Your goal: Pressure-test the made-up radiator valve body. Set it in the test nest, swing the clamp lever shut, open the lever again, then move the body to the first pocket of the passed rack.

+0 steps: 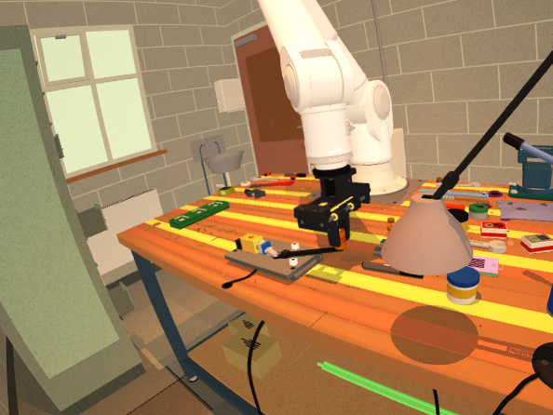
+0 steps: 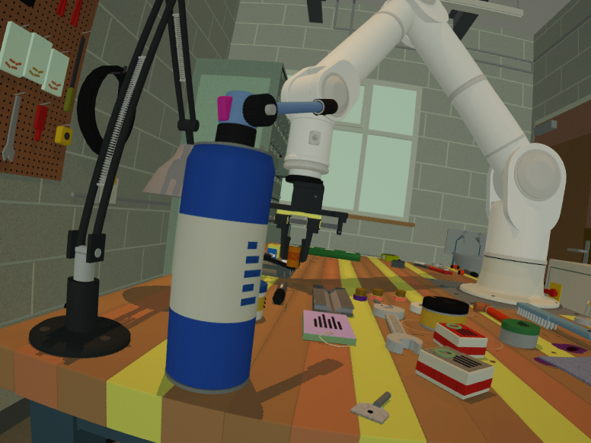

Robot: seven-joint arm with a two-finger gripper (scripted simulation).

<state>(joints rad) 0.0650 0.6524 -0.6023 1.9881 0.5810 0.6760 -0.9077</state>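
My gripper [image 1: 341, 240] [image 2: 294, 258] hangs low over the bench just right of the grey test fixture plate [image 1: 273, 260], at the free end of the black clamp lever [image 1: 305, 251] that reaches from the plate toward it. The orange knob of the lever [image 1: 341, 242] [image 2: 292, 258] sits between my fingers. The yellow and blue valve body [image 1: 253, 244] rests on the left part of the plate. The green passed rack [image 1: 199, 214] lies further left, near the bench's far edge. My gripper is closed on the lever's knob.
A lamp shade [image 1: 427, 238] on a black arm stands close on the right of my gripper. A tall blue spray can [image 2: 217, 267] hides part of the fixture in the second side camera. Small tins, boxes and a spanner [image 2: 398, 331] are scattered to the right.
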